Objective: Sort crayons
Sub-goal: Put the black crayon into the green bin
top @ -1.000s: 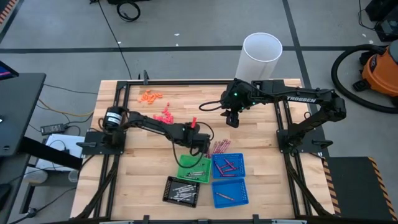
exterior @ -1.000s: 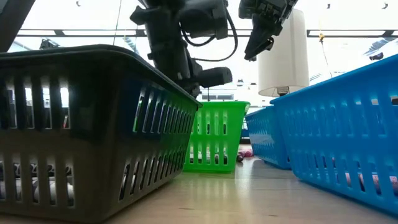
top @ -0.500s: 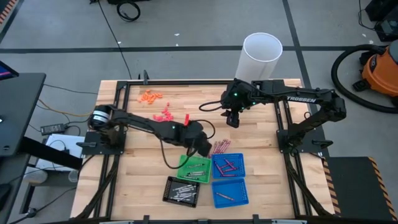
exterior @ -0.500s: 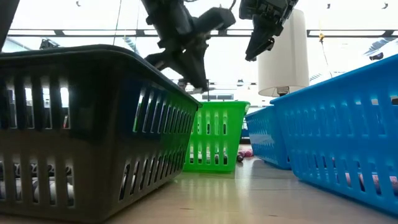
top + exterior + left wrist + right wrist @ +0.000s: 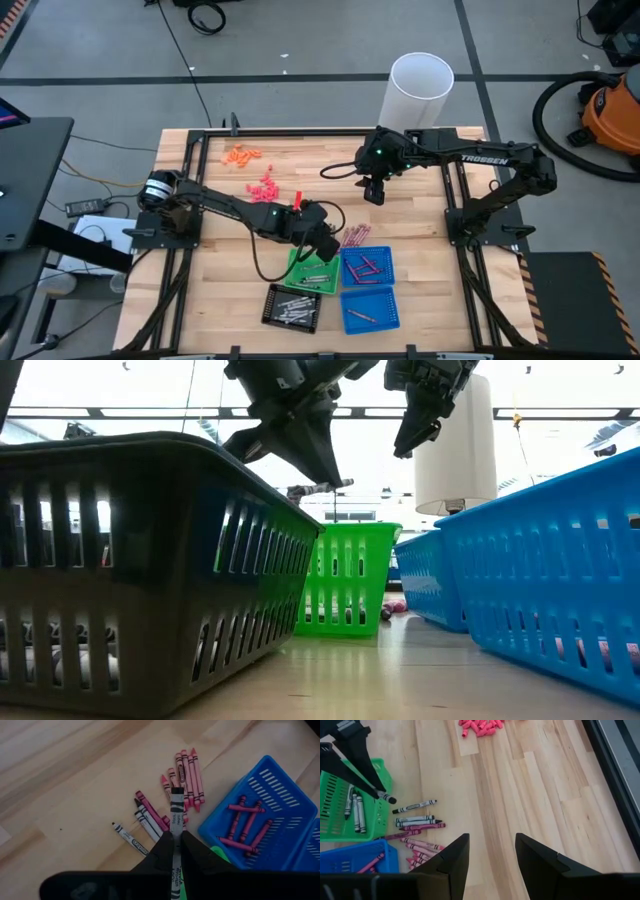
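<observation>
Grey crayon (image 5: 176, 827) pinched in the closed left tool (image 5: 177, 851) above the green basket (image 5: 300, 263); right tool (image 5: 491, 854) open, empty.

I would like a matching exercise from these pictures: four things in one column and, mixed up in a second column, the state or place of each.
Things
1. left gripper
2. right gripper
3. green basket
4. blue basket nearest the loose crayons

States or places
A. open, holding nothing, raised over bare table wood
B. holds dark red crayons
C. shut on a grey crayon, above the edge of the green basket
D. holds grey crayons

Pairs: 1-C, 2-A, 3-D, 4-B
</observation>
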{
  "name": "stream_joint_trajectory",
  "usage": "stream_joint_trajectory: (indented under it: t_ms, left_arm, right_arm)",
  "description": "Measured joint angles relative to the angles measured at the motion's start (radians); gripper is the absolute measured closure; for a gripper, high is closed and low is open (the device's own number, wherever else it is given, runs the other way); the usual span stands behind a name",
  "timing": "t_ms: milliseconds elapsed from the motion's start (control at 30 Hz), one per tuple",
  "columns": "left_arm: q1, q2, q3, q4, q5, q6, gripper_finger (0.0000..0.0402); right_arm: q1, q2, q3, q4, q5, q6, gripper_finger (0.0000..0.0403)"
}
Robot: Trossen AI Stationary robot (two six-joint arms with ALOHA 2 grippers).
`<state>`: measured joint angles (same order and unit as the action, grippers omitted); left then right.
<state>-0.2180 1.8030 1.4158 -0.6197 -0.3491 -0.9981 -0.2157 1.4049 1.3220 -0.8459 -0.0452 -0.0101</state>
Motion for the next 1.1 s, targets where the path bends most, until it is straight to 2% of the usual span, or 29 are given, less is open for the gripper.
stream_joint_trajectory:
  t_ms: [233,667,900,1100]
  left_arm:
    - [-0.009,0.000,0.000,0.003,-0.002,0.000,0.0385]
    - [-0.076,-0.005,0.000,0.017,0.072,0.057,0.0385]
    - [-0.097,-0.007,0.000,-0.053,0.104,0.059,0.0385]
    - [-0.096,-0.057,0.000,-0.086,0.104,0.079,0.0385]
  right_arm:
    - [0.000,0.000,0.000,0.000,0.000,0.006,0.0235]
    - [0.000,0.000,0.000,0.000,-0.001,0.002,0.0235]
    - [0.001,0.000,0.000,0.000,-0.008,-0.001,0.0235]
    - [0.001,0.000,0.000,-0.002,-0.008,-0.009,0.0235]
